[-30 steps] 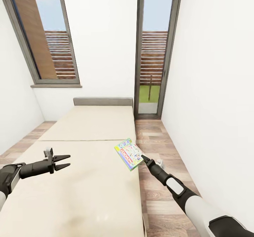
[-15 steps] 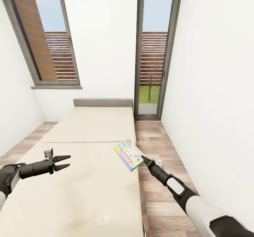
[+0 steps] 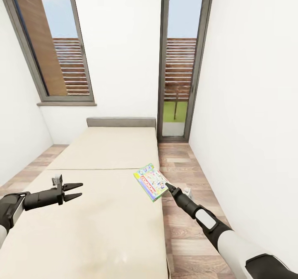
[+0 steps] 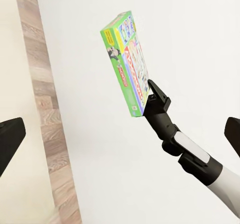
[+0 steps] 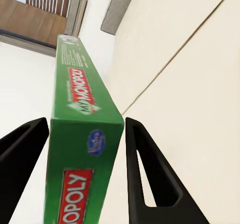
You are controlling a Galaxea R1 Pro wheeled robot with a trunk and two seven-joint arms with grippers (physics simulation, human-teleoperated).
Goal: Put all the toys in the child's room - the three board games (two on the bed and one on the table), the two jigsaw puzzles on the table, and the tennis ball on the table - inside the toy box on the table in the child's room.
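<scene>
A green-edged board game (image 3: 151,181) with a busy printed cover hangs tilted over the right edge of the bed (image 3: 103,154). My right gripper (image 3: 167,186) is shut on its lower corner. In the right wrist view the game's green side (image 5: 82,144) sits squeezed between both fingers (image 5: 145,164). The left wrist view shows the game (image 4: 127,64) held up by the right gripper (image 4: 151,95) in front of a white wall. My left gripper (image 3: 81,190) stands open above the beige mattress at the left, holding nothing.
A low grey headboard (image 3: 121,122) ends the bed at the far wall. A window (image 3: 54,47) is at the left and a tall glass door (image 3: 181,63) at the right. A strip of wooden floor (image 3: 182,171) runs between the bed and the white right wall.
The whole picture has slid down slightly, so the camera has moved. Both arms keep their pose and the game stays in the right gripper.
</scene>
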